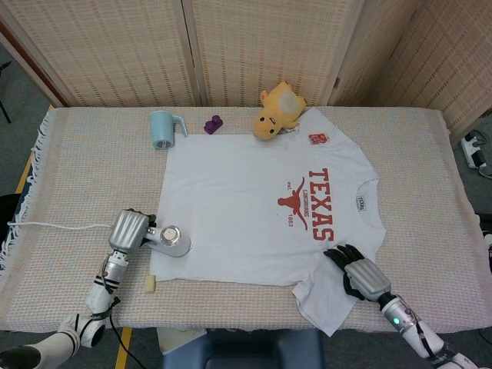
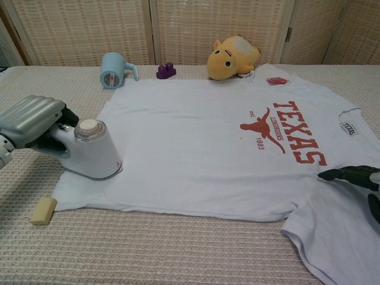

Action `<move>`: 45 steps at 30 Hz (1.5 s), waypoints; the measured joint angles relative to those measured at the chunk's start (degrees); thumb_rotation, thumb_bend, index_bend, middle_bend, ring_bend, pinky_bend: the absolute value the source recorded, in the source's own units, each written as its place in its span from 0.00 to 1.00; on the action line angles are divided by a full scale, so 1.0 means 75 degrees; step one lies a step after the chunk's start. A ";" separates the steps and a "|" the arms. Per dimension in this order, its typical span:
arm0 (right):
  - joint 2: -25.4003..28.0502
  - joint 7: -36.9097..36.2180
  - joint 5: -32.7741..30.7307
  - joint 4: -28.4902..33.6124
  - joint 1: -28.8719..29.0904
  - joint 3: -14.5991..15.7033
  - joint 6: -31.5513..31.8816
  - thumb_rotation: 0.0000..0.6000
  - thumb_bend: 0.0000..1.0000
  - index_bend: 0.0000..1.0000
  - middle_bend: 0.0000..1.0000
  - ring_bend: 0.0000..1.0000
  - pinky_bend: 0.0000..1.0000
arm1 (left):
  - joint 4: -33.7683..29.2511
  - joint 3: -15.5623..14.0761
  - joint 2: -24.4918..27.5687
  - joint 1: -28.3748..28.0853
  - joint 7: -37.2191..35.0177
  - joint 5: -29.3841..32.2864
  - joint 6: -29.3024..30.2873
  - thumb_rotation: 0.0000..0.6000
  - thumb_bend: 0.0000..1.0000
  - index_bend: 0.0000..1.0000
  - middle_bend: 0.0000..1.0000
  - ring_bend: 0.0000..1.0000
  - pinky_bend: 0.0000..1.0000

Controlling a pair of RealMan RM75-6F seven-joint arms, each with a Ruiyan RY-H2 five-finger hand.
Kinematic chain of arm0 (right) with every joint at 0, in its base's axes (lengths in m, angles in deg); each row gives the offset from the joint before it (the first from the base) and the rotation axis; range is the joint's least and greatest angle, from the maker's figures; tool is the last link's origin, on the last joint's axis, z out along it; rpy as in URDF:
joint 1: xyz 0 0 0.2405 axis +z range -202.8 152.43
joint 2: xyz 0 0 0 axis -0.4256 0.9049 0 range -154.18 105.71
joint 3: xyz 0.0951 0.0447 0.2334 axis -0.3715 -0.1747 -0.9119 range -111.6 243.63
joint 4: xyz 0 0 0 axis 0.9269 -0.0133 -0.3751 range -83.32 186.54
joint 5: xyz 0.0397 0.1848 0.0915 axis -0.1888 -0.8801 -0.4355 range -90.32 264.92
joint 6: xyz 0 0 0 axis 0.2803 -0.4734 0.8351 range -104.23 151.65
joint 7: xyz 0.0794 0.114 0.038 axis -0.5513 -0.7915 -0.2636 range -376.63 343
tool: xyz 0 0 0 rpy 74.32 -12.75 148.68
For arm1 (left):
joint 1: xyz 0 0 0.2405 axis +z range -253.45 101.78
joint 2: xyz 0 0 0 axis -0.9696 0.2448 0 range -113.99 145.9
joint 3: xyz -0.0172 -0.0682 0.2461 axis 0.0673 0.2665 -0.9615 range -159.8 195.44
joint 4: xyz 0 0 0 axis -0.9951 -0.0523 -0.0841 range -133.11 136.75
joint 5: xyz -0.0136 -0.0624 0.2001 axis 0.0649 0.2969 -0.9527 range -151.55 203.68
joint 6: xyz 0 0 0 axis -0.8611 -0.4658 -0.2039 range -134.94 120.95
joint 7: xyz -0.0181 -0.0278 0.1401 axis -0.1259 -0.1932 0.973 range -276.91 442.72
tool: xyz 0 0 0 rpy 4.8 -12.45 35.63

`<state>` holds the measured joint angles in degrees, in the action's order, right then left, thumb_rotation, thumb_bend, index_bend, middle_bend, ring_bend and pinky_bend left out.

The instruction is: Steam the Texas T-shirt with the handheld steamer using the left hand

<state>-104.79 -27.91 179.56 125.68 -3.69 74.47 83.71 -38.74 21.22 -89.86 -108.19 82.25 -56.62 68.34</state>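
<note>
A white T-shirt [image 1: 254, 207] [image 2: 202, 148] with a red TEXAS longhorn print lies flat on the table. My left hand [image 1: 127, 230] [image 2: 31, 122] grips the handle of the white handheld steamer [image 1: 171, 241] [image 2: 90, 151], whose base rests on the shirt's left hem corner. Its white cord [image 1: 58, 226] trails off to the left. My right hand [image 1: 360, 274] [image 2: 355, 176] lies on the shirt's lower right part near the sleeve, fingers spread flat, holding nothing.
A light blue mug [image 1: 164, 129] [image 2: 114, 69], a purple toy [image 1: 213, 123] [image 2: 165, 70], a yellow plush [image 1: 277, 111] [image 2: 234, 57] and a small red item [image 1: 317, 138] sit along the shirt's far edge. A small beige block [image 1: 150, 284] [image 2: 43, 211] lies near the front edge.
</note>
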 measured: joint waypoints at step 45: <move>0.1406 0.0549 -0.0061 0.1153 -0.0553 -0.0461 0.1415 0.91 0.42 0.00 0.08 0.00 0.01 | -0.2862 0.2055 0.1886 0.0401 0.1923 0.3151 -0.1942 1.00 0.06 0.00 0.00 0.00 0.13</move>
<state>-94.24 -23.79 179.10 134.33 -7.84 71.01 94.32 -60.20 36.63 -75.72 -105.19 96.68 -32.99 53.78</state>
